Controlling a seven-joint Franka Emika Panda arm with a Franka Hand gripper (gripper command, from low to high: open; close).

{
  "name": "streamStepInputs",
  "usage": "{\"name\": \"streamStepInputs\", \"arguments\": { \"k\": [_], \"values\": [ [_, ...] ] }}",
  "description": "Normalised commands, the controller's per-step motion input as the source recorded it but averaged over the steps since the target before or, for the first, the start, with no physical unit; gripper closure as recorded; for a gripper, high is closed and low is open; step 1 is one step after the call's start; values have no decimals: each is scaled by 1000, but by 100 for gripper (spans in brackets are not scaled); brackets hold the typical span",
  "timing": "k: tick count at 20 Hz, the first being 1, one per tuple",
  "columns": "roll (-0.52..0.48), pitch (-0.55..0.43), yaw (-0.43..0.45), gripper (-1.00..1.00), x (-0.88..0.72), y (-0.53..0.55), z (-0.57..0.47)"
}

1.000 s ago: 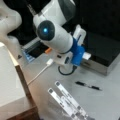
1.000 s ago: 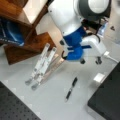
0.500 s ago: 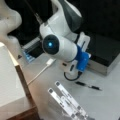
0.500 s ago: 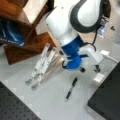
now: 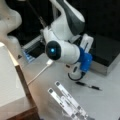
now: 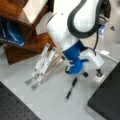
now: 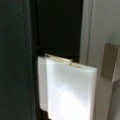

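The arm bends low over the worktop [image 5: 105, 100], its end effector [image 6: 91, 73] down beside the black box [image 6: 107, 100]; its fingers are spread wide open. The pen [image 6: 70, 88] lies on the worktop just beside the end effector, apart from it, seen too in a front view [image 5: 88, 86]. The wrist view shows only a pale block [image 7: 67, 90] against dark panels. Two white strips [image 6: 41, 65] stand on the worktop, apart from the wooden shelf [image 6: 22, 32]; a cable [image 5: 40, 72] crosses the worktop.
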Motion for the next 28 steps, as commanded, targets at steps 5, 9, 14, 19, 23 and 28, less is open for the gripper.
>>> {"name": "streamStepInputs", "arguments": {
  "k": [5,9,14,19,23,28],
  "values": [
    [280,-21,6,-100,-32,-13,-135],
    [212,-40,-31,-100,-97,-34,-124],
    [245,-79,-66,-100,-136,-28,-135],
    [285,-111,-124,-100,-206,27,-182],
    [253,-94,-137,-100,-229,53,-181],
    [215,-87,-134,-100,-178,56,-115]
  ]
}}
